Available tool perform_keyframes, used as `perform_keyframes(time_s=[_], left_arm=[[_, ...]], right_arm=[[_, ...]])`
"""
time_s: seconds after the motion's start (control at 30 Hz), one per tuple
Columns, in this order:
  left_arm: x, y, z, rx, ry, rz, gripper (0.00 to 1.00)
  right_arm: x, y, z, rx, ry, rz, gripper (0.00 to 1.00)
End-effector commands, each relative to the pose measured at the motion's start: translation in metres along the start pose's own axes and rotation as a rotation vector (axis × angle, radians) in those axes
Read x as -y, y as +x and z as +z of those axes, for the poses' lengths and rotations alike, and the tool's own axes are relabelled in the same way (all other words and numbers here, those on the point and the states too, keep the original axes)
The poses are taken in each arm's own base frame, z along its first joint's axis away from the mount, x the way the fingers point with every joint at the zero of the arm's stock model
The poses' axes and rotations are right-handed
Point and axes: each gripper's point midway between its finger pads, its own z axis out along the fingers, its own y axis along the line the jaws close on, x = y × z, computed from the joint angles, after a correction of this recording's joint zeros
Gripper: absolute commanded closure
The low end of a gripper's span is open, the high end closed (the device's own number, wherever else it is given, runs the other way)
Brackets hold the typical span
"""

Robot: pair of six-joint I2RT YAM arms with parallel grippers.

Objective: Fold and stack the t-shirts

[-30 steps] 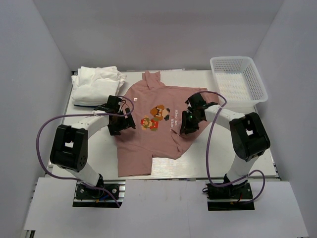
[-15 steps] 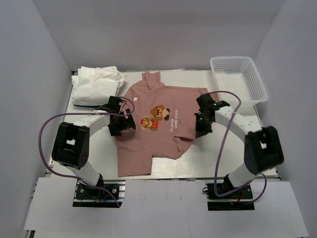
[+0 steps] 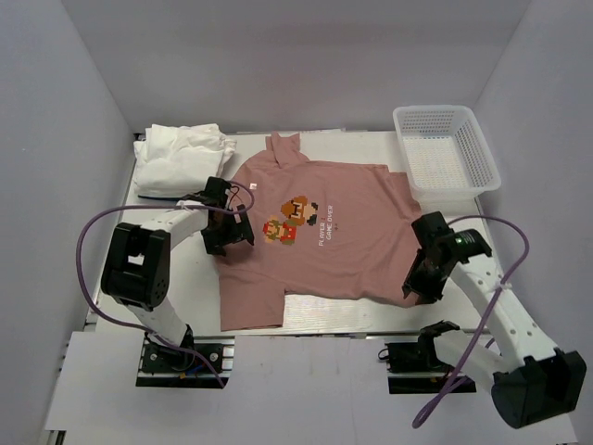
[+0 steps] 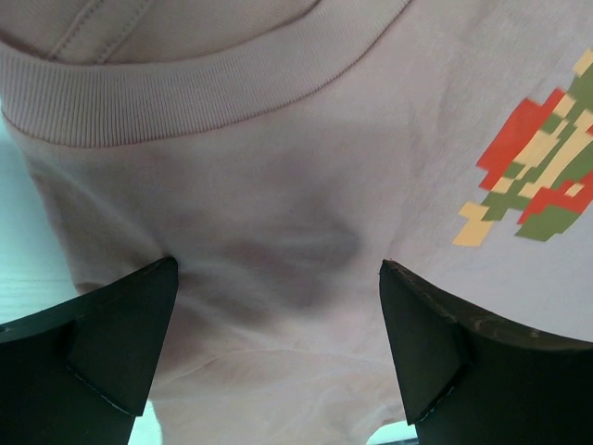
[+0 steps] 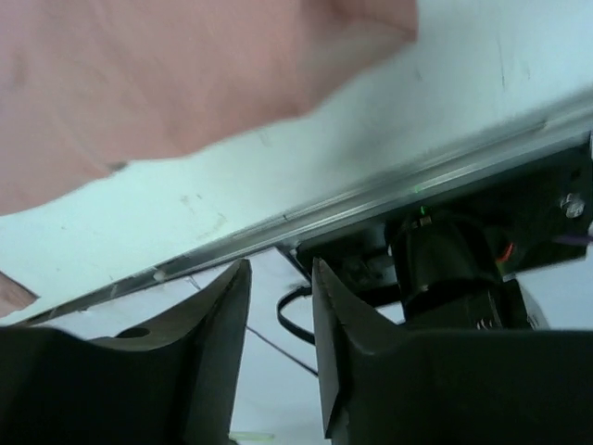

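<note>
You have pale walls boxing in a white table [image 3: 193, 289]. At far left lie the white folded t-shirts [image 3: 178, 159]. The left gripper [image 3: 232, 232] rests on the pink t-shirt [image 3: 320, 264] beside its collar, with its jaws spread wide and gripping nothing. The right gripper [image 3: 414, 286] sits at the shirt's near right hem, fingers slightly apart and empty. The mesh basket [image 3: 482, 158] stands far right. A second ago the shirt's right side was bunched inward; now it lies spread, and your right arm has swung outward.
</note>
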Motion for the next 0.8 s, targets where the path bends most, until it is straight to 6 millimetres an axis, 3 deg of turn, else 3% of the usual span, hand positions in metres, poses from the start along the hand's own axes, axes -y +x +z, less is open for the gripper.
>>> perform_keyframes(time_s=[0.0, 0.1, 0.13, 0.17, 0.2, 0.3, 0.33, 0.4, 0.5, 0.53, 0.6, 0.63, 0.67, 0.7, 0.73, 0.77], left_arm=[[-0.004, 0.000, -0.006, -0.023, -0.025, 0.032, 0.00], [-0.004, -0.002, -0.007, -0.023, -0.025, 0.041, 0.00], [0.000, -0.008, -0.009, -0.004, -0.015, 0.043, 0.00], [0.002, -0.007, -0.009, -0.009, -0.005, 0.043, 0.00], [0.007, -0.016, -0.011, 0.017, 0.010, 0.045, 0.00], [0.026, -0.043, -0.018, 0.094, 0.063, 0.054, 0.00], [0.036, -0.058, -0.027, 0.134, 0.086, 0.059, 0.00], [0.052, -0.076, -0.025, 0.174, 0.113, 0.084, 0.00], [0.090, -0.123, -0.041, 0.275, 0.217, 0.138, 0.00], [0.096, -0.129, -0.024, 0.257, 0.233, 0.141, 0.00], [0.116, -0.147, -0.020, 0.279, 0.269, 0.157, 0.00], [0.118, -0.154, -0.014, 0.283, 0.268, 0.172, 0.00], [0.114, -0.155, 0.008, 0.252, 0.237, 0.165, 0.00], [0.121, -0.171, 0.007, 0.284, 0.240, 0.166, 0.00], [0.122, -0.174, 0.013, 0.275, 0.233, 0.174, 0.00], [0.113, -0.179, 0.021, 0.268, 0.194, 0.158, 0.00]], right_arm=[[0.013, 0.013, -0.003, -0.002, 0.019, 0.133, 0.56], [0.016, -0.006, -0.013, 0.108, 0.026, 0.152, 0.26], [0.010, -0.017, -0.025, 0.148, 0.001, 0.140, 0.10], [0.011, -0.026, -0.023, 0.149, 0.042, 0.090, 0.10], [0.006, -0.034, -0.030, 0.167, 0.036, 0.065, 0.10], [-0.011, -0.063, -0.025, 0.187, 0.059, -0.052, 0.10], [-0.025, -0.078, -0.022, 0.235, 0.012, -0.110, 0.10], [-0.064, -0.110, -0.016, 0.319, -0.110, -0.151, 0.10], [-0.107, -0.147, -0.004, 0.379, -0.198, -0.240, 0.10], [-0.114, -0.154, -0.001, 0.386, -0.203, -0.246, 0.10], [-0.143, -0.176, 0.019, 0.374, -0.229, -0.287, 0.10], [-0.148, -0.178, 0.036, 0.338, -0.210, -0.301, 0.10], [-0.153, -0.186, 0.040, 0.351, -0.204, -0.319, 0.10], [-0.159, -0.200, 0.049, 0.378, -0.183, -0.316, 0.10], [-0.161, -0.200, 0.065, 0.345, -0.161, -0.331, 0.10], [-0.170, -0.215, 0.057, 0.383, -0.182, -0.341, 0.10]])
